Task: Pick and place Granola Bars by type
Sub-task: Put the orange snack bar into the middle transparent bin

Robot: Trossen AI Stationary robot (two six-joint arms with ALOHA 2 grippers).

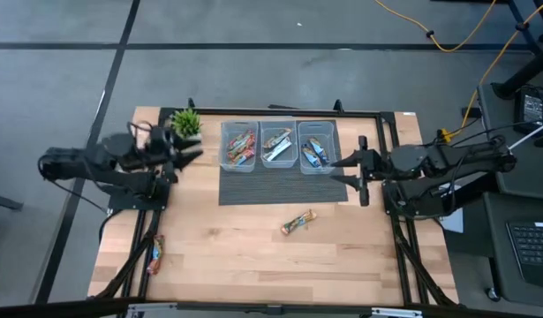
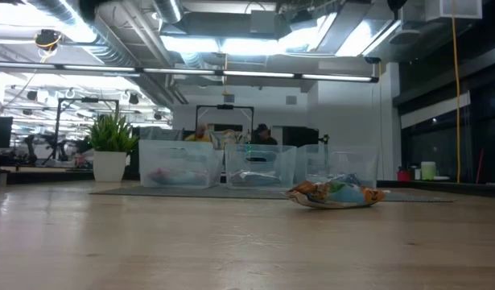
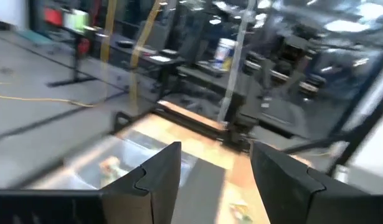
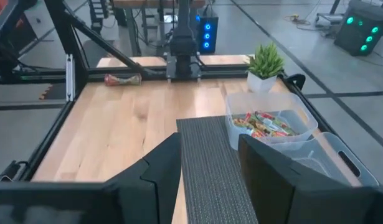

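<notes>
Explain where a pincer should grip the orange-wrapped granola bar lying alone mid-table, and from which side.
Probably from straight above, pinching across the narrow middle of the orange, crinkly-wrapped granola bar. It lies flat and diagonal on the wooden table, long sides free, so the fingers should turn to straddle its width.

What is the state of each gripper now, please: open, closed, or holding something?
Left gripper: open, holding nothing, near the plant.
Right gripper: open, holding nothing, beside the bins.

One crinkly granola bar [image 2: 334,194] lies in the middle of the wooden table [image 2: 231,242]. Behind it, from about 10 to 12 o'clock, stand three clear bins [image 2: 251,166] on a dark mat [image 2: 191,191], with a potted plant [image 2: 112,147] beside them.
</notes>
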